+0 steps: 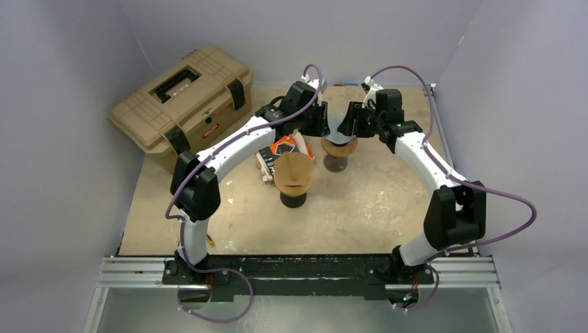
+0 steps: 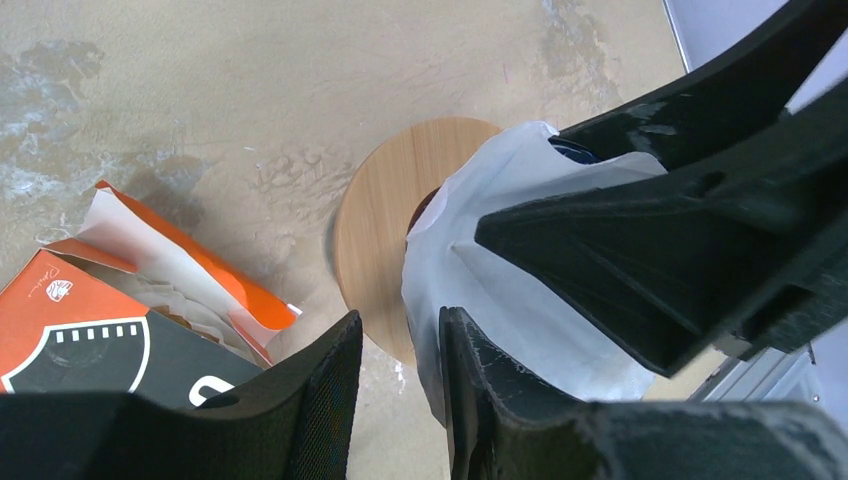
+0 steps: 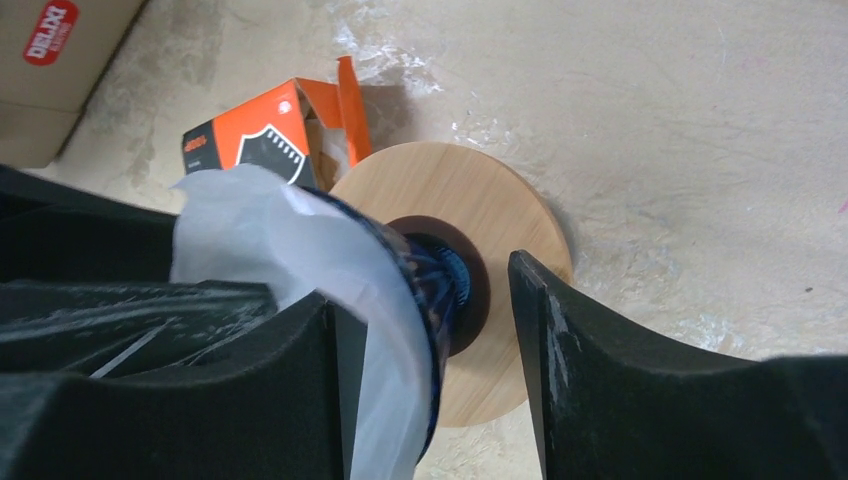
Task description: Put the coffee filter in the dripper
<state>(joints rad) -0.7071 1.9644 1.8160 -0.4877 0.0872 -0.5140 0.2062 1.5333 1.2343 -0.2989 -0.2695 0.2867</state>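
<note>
- My two arms meet over the dripper point(image 3: 443, 290) at the far middle of the table point(image 1: 388, 201), the wrists facing each other from left and right.
- The dripper is dark blue and ribbed, set in a round wooden collar point(image 3: 480, 190). In the top view it stands on a dark base.
- The white coffee filter point(image 2: 500, 300) is at the dripper. It drapes over the rim on the side nearest my left arm, part of it standing up above the rim and not seated flat inside.
- My right gripper point(image 3: 420, 278) is spread wide. One finger is just beside the filter and the other is out over the wooden collar, so the dripper's mouth sits between them. Nothing is pinched between these fingers.
- My left gripper point(image 2: 400, 325) has its fingers drawn close, with about a finger's width between them. The filter's edge runs down by the inner side of one finger (the one nearer the dripper), but I cannot tell whether the paper is pinched or merely lies beneath.
- From my left wrist, the right gripper's black fingers cross over the filter, and a sliver of blue rim shows between them.
- An opened orange and black filter box point(image 2: 90, 320) lies on the table just to the left of the dripper, flaps up.
- Nearer my bases, a brown cone on a black stand point(image 1: 293, 177) is apart from both grippers.
- A tan toolbox point(image 1: 182, 97) with black latches sits at the far left corner.
</note>
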